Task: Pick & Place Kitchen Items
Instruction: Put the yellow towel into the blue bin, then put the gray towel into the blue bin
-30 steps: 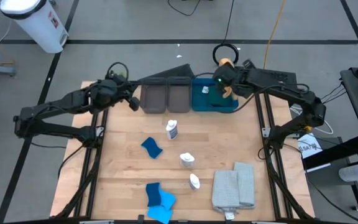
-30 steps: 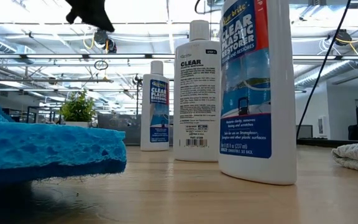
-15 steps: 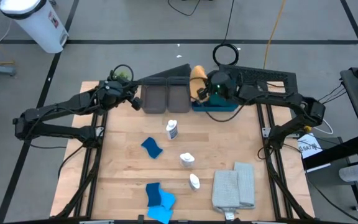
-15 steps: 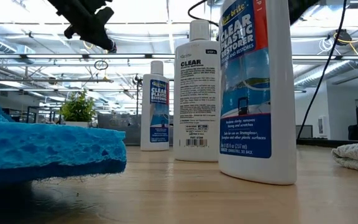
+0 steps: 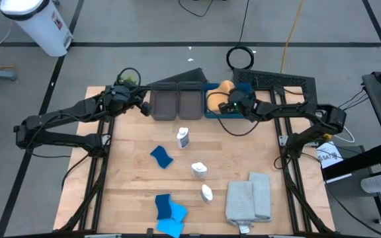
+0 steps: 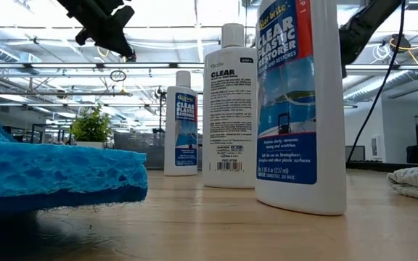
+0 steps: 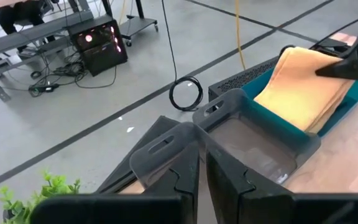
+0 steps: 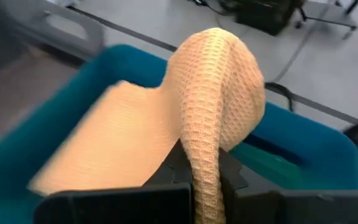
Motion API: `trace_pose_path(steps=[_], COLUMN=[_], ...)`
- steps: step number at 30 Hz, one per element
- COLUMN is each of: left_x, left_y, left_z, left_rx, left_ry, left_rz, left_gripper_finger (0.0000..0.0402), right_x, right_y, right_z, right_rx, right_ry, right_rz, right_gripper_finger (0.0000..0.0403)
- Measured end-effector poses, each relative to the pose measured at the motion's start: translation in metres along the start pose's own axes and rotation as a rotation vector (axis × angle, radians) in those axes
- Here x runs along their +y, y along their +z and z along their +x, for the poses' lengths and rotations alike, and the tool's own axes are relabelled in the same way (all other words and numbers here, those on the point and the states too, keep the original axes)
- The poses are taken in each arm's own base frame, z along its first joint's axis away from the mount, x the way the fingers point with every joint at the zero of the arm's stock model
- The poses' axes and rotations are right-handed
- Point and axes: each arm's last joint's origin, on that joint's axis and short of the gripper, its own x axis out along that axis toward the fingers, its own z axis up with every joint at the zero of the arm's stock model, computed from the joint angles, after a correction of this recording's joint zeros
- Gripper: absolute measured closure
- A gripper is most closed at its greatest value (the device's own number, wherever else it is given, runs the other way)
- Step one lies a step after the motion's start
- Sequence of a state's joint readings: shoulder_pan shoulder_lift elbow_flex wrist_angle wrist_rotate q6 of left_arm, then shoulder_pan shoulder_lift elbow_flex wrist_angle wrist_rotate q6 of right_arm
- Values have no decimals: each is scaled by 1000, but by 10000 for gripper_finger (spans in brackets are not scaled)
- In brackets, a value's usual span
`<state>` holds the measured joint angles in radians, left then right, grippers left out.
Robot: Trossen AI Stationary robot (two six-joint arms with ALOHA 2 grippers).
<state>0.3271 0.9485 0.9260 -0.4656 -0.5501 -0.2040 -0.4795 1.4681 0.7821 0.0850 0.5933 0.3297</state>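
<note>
My right gripper (image 5: 233, 104) is over the blue tray (image 5: 243, 114) at the table's far edge, shut on the orange cloth (image 5: 218, 98). My left gripper (image 5: 141, 107) is shut and empty, in the air beside the two grey trays (image 5: 177, 104); it also shows in the low view (image 6: 101, 22). Three white bottles (image 5: 183, 137) (image 5: 199, 169) (image 5: 207, 193) stand mid-table. Blue sponges (image 5: 162, 157) (image 5: 169, 213) and the folded grey cloths (image 5: 249, 198) lie nearer the front. My right gripper pinches a bunched part of the orange cloth (image 8: 205, 163) between its two fingers. The cloth humps up over the fingertips (image 8: 219, 81) and runs down from there. Its broad free part (image 8: 114, 134) lies spread in the blue tray (image 8: 306, 171).
A small green plant (image 5: 129, 78) stands at the far left corner, behind my left arm. Something dark green (image 8: 271, 163) lies in the blue tray under the cloth. In the low view the nearest bottle (image 6: 300, 109) and a sponge (image 6: 49, 174) stand close to the camera.
My right gripper has carried the orange cloth toward the table's left, then down and nearer over the blue tray. The cloth, bunched high at first, now lies spread into the tray. My left gripper has come down a little.
</note>
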Motion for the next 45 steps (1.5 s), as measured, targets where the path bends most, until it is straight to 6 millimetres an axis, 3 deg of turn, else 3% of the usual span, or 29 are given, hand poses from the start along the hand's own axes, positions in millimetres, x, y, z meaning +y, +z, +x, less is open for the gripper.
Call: trace_pose_path(steps=[14, 19, 24, 30, 35, 39, 45], left_x=[0, 0, 0, 0, 0, 0, 0], left_y=[-1, -1, -1, -1, -1, -1, -1], left_z=[0, 0, 0, 0, 0, 0, 0], left_rx=[8, 8, 8, 8, 8, 8, 8], left_ry=[1, 1, 1, 1, -1, -1, -1], left_rz=[-15, -17, -38, -66, -70, -73, -95], left_gripper_finger=[369, 369, 369, 369, 369, 369, 369], right_x=[-22, -28, -28, -36, -46, -51, -46], right_y=[-40, -47, -37, -7, 10, 13, 4], right_z=[6, 8, 1, -30, -70, -101, -142], right_rx=[105, 129, 103, -44, -154, -178, -82], right_ry=[-130, -146, -40, 76, 182, 428, 937], right_rz=[-14, -20, -59, -62, -79, -97, -80], right_gripper_finger=[389, 345, 266, 162, 106, 88, 101])
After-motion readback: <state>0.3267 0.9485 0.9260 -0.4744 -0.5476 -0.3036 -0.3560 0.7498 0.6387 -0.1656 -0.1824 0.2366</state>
